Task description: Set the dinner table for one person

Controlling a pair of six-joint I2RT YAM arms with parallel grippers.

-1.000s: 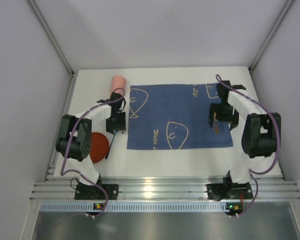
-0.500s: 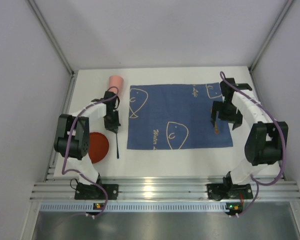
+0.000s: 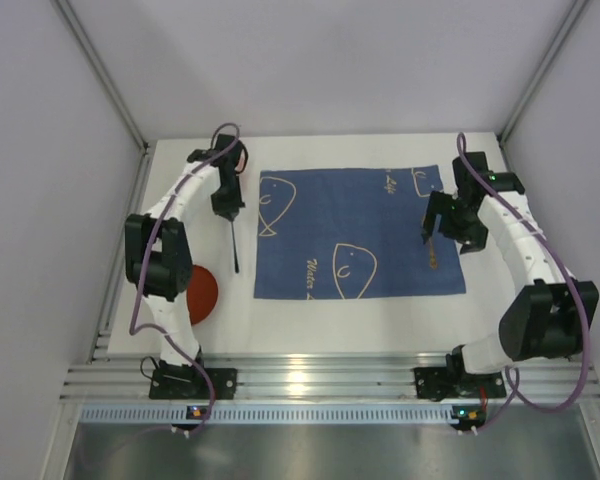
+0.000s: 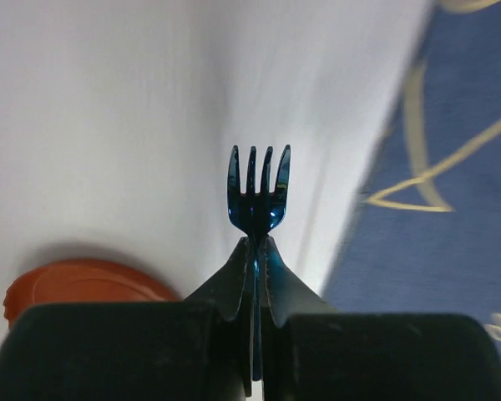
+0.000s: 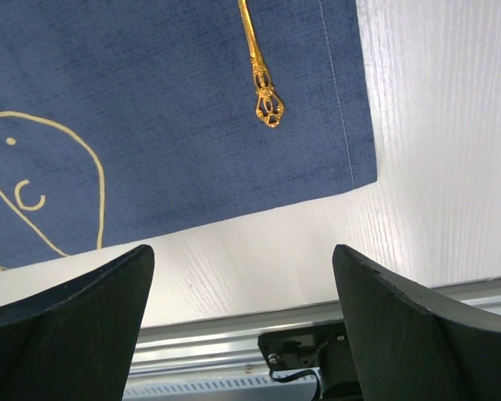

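While the left gripper point(image 4: 255, 249) pinches a dark fork point(image 4: 257, 188) (tines outward), the dinner table point(image 4: 108, 109) lies below; right gripper point(image 5: 242, 267) spread.

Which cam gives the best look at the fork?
Left wrist: the fork sits centre frame, four tines clear, clamped in the left pincer. Top external shows it only as a thin dark line. Right wrist: not there.

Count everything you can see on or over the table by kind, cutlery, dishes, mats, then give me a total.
Cutlery: 2 (dark fork in the left claw, gold-handled piece on the blue mat)
Dishes: 2 (red dish, pink cup)
Mats: 1
Total: 5
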